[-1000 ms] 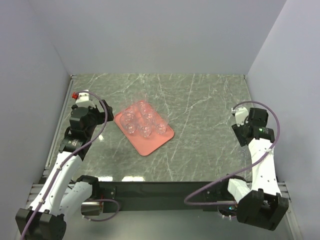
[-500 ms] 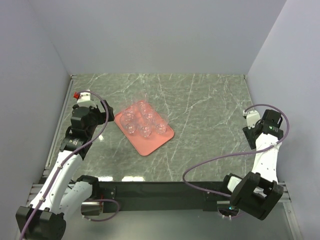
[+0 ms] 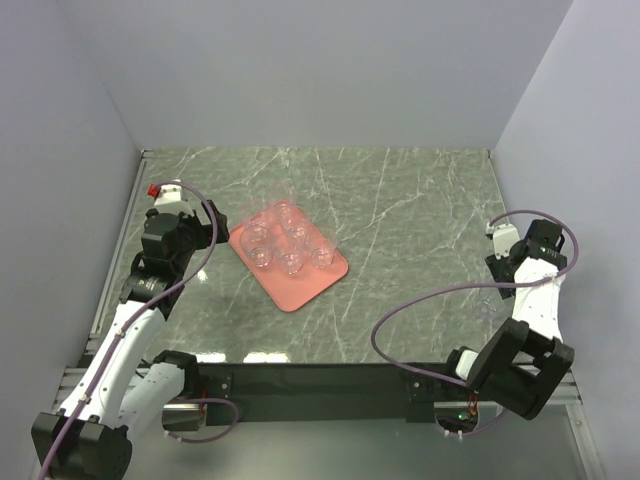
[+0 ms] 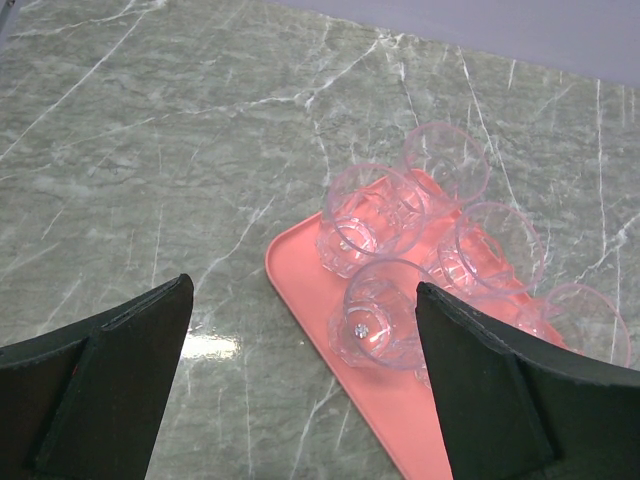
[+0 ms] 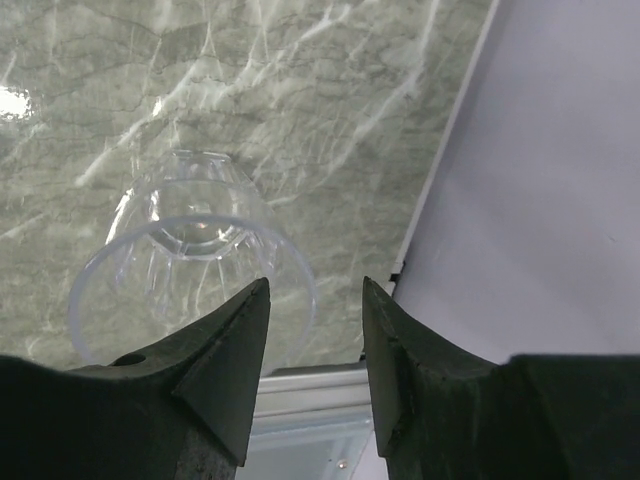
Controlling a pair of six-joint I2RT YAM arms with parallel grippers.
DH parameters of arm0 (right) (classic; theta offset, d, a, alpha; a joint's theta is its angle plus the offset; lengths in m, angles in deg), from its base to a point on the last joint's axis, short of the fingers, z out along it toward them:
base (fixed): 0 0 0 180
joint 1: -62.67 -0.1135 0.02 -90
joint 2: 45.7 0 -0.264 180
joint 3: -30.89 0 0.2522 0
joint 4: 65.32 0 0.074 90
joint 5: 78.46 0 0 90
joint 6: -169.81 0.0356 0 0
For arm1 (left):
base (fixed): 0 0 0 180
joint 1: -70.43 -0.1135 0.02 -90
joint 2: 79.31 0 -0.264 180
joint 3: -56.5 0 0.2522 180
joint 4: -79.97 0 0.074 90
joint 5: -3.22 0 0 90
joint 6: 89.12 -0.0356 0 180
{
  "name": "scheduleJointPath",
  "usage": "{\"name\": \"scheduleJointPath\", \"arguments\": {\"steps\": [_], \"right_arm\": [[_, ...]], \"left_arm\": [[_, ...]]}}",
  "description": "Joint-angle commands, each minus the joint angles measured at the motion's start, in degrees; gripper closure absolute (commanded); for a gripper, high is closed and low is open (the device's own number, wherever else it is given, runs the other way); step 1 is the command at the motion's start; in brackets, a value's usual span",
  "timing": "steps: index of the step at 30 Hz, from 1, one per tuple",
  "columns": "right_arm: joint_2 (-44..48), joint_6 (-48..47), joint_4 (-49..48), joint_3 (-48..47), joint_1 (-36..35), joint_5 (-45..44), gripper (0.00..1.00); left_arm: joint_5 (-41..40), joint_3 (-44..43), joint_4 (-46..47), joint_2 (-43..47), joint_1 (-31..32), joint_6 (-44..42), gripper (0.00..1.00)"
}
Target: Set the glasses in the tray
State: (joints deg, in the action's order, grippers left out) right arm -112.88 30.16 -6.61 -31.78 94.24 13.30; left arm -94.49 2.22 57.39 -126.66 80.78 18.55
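Right wrist view: right gripper half spread, apparently empty, above a glass far from the tray; left gripper, out of this view, spread wide beside the tray.

A grey-green marbled table stands enclosed by plain pale walls on three sides.

So the tray sits on the left half of the tabletop, turned at an angle. There are six glasses standing in it, two rows of three, packed close together. The left fingers hang just left of the tray, clear of it. One more glass is off on its own, way over by the tabletop's right edge next to the side wall, just ahead of the right fingers.
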Motion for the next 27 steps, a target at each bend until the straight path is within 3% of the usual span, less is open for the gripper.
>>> {"name": "scheduleJointPath", "arguments": {"steps": [1,7,12,20,27], "right_arm": [[-1.5,-1.8,-2.2,1.1,0.7,0.9,0.52],[-4.0,-1.6,-2.0,1.1,0.9,1.8,0.68],[-4.5,-1.6,-1.8,1.4,0.9,2.6,0.99],[-3.3,-1.7,-1.1,2.1,0.9,5.2,1.00],[-1.0,-2.6,4.0,-0.1,0.9,13.3,1.00]], "left_arm": [[0.8,-0.2,2.5,0.9,0.4,-0.7,0.01],[0.9,-0.2,2.5,1.1,0.4,-0.7,0.01],[0.9,-0.3,2.5,1.4,0.4,-0.7,0.01],[0.8,-0.2,2.4,1.4,0.4,-0.7,0.01],[0.8,-0.1,2.5,2.2,0.4,-0.7,0.01]]}}
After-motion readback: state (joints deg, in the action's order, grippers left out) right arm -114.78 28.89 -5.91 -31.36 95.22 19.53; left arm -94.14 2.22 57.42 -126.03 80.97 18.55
